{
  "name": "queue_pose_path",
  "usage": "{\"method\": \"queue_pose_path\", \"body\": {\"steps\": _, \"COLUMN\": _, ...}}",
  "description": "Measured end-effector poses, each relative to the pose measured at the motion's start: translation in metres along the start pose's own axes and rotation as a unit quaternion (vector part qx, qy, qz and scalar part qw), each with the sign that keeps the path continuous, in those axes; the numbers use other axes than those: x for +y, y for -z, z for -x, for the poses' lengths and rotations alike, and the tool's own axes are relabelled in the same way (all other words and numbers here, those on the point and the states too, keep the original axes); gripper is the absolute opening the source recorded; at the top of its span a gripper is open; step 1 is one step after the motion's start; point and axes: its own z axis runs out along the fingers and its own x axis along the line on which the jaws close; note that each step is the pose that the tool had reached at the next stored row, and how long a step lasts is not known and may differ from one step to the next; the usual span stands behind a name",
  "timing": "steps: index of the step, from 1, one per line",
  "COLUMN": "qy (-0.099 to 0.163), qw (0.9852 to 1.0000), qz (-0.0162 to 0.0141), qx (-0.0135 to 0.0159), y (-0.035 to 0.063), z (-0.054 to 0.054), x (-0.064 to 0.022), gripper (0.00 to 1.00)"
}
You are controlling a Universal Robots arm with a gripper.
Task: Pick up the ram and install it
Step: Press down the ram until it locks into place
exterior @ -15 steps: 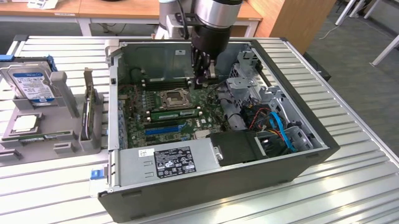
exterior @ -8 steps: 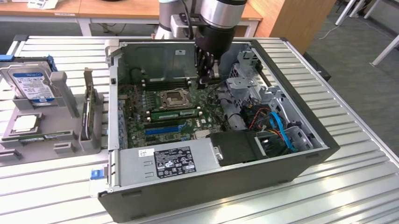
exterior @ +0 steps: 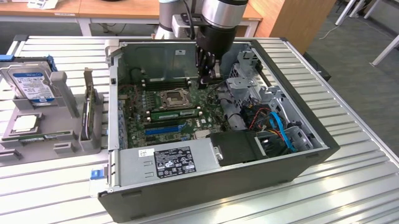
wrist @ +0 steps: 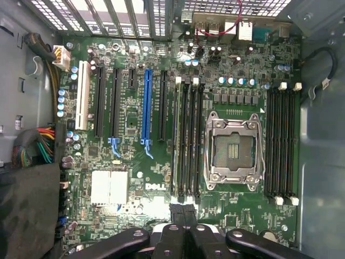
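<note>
Exterior view: an open computer case [exterior: 218,191] lies on its side on a slatted metal worktop [exterior: 349,196]. My arm comes down into it from the far side. My gripper [exterior: 209,80] hangs low over the motherboard [exterior: 206,100], near its edge on the exterior view's right and just beyond the CPU socket [exterior: 173,98]. The ram [exterior: 174,112] is a thin green stick seated in a memory slot on the near side of the socket, apart from my gripper. A silver power supply [exterior: 168,161] fills the near corner of the case. Outside the case, at the exterior view's left, a hard drive [exterior: 31,79] with a blue and white label stands in a grey holder [exterior: 62,93].

Wrist view: I look straight down on the motherboard [wrist: 237,65]. My gripper [wrist: 184,213] is pressed fully together with nothing between its black fingers [wrist: 177,216]. Its tip is just off the end of the bank of memory slots that runs beside the CPU socket [wrist: 233,148]. The ram [wrist: 177,135] stands in the slot of that bank farthest from the socket. A long blue expansion slot [wrist: 147,102] lies next to that bank. A second bank of black memory slots [wrist: 283,140] sits on the socket's other side.
</note>
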Motion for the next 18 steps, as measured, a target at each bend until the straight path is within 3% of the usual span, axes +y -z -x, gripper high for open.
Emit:
{"method": "queue_pose_path", "body": {"steps": 5, "qy": 0.000, "qw": 1.0000, "qz": 0.0000, "qx": -0.0001, "y": -0.0013, "z": 0.000, "x": -0.0001, "gripper": 0.10}}
{"method": "queue_pose_path", "body": {"steps": 18, "qy": 0.000, "qw": 1.0000, "qz": 0.0000, "qx": 0.0000, "y": -0.0159, "z": -0.001, "x": -0.0007, "gripper": 0.10}}
